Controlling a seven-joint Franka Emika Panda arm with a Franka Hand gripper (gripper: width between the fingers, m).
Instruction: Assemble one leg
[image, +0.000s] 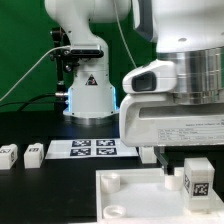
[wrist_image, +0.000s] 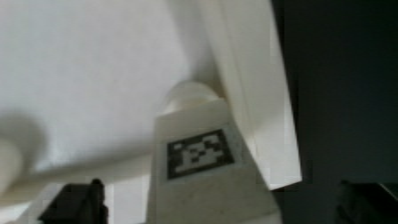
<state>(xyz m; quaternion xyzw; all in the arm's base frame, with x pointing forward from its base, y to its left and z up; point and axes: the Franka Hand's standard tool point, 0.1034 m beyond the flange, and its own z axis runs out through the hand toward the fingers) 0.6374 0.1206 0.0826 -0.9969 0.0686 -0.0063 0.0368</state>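
Note:
A white leg (image: 197, 180) with a black-and-white tag stands upright at the right edge of the large white panel (image: 135, 205). My gripper (image: 188, 166) hangs over it, with a dark finger (image: 163, 163) beside the leg. In the wrist view the leg (wrist_image: 201, 150) runs between my fingertips (wrist_image: 75, 202), its rounded end (wrist_image: 192, 95) against the panel (wrist_image: 89, 80) near its edge. My gripper (wrist_image: 217, 205) is open: there is a gap on each side between the fingers and the leg.
Two more small white legs (image: 10, 154) (image: 33, 152) lie on the black table at the exterior view's left. The marker board (image: 92, 149) lies in front of the robot base (image: 88, 95). A round socket (image: 110, 180) sits on the panel's near corner.

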